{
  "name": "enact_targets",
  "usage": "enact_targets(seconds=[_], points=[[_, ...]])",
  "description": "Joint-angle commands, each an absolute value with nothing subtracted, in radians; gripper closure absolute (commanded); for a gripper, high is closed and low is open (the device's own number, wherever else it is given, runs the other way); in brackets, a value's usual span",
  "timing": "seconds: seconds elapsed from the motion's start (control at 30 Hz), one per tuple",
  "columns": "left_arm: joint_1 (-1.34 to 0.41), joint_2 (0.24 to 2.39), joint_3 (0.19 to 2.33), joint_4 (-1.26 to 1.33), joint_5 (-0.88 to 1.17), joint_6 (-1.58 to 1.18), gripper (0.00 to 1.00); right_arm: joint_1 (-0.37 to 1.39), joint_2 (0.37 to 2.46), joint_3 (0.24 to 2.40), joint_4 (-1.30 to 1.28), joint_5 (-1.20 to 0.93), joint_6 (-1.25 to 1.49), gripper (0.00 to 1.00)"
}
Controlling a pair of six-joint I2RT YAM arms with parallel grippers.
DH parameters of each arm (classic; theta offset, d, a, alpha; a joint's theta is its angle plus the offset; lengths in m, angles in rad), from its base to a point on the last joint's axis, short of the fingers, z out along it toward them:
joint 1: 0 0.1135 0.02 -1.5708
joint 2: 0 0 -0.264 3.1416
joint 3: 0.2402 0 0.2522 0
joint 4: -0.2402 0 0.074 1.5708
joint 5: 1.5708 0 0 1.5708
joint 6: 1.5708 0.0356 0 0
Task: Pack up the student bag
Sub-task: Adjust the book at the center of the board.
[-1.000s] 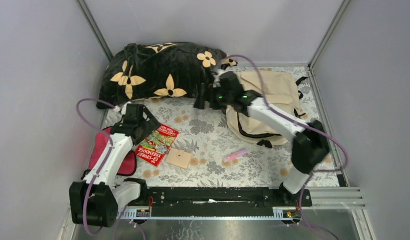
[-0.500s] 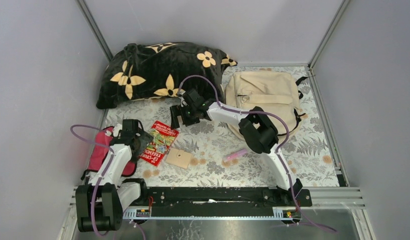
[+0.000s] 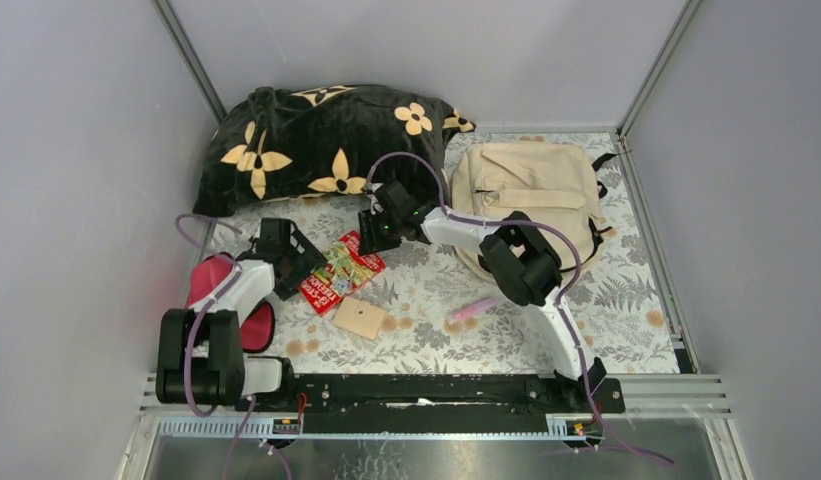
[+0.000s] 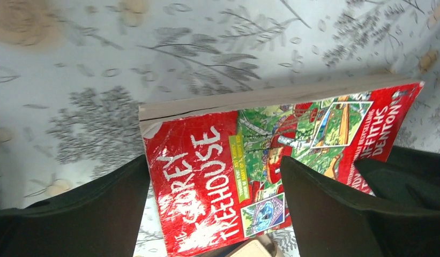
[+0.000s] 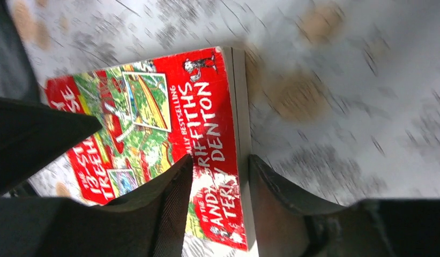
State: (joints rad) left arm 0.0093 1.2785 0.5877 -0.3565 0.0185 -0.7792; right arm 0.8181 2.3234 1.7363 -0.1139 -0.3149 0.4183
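The student bag (image 3: 531, 185), beige with black straps, lies flat at the back right with no gripper on it. A red paperback (image 3: 343, 272) lies on the floral cloth between both grippers. My left gripper (image 3: 308, 262) is low at the book's left end. In the left wrist view its jaws (image 4: 215, 160) stand wide, one beside the book, the other over the cover (image 4: 314, 128), without touching it. My right gripper (image 3: 371, 237) is at the book's far end. Its half-closed jaws (image 5: 222, 160) straddle the short edge (image 5: 148, 123), one finger over the cover, the other beside the pages.
A black flower-patterned pillow (image 3: 316, 140) fills the back left. A red-and-black pouch (image 3: 221, 300) lies under the left arm. A small wooden block (image 3: 360, 318) and a pink stick (image 3: 471, 309) lie near the front middle. Grey walls close in on three sides.
The right arm swung from over the bag to the book, and its jaws have narrowed. The left gripper came down to the book. The book slid right and turned.
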Motion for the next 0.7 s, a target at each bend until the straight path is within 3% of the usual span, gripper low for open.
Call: enact_targets(seconds=[0.0,0.23,0.57,0.67], points=[[-0.107,1.401,0.655,-0.249,0.160,-0.790,0.06,0.845,2.181,1.562,-0.087,-0.339,0.466,0.55],[-0.273,1.583,0.850,-0.188,0.151,-0.807,0.06,0.796,2.005,1.358,-0.072,-0.268,0.522,0.79],[-0.384,1.885,1.180,-0.159,0.240,-0.764,0.09,0.798,1.747,1.029,-0.074,-0.283,0.593,0.65],[-0.398,1.935,1.247,-0.150,0.285,-0.730,0.11,0.800,1.683,0.976,-0.109,-0.274,0.576,0.43]])
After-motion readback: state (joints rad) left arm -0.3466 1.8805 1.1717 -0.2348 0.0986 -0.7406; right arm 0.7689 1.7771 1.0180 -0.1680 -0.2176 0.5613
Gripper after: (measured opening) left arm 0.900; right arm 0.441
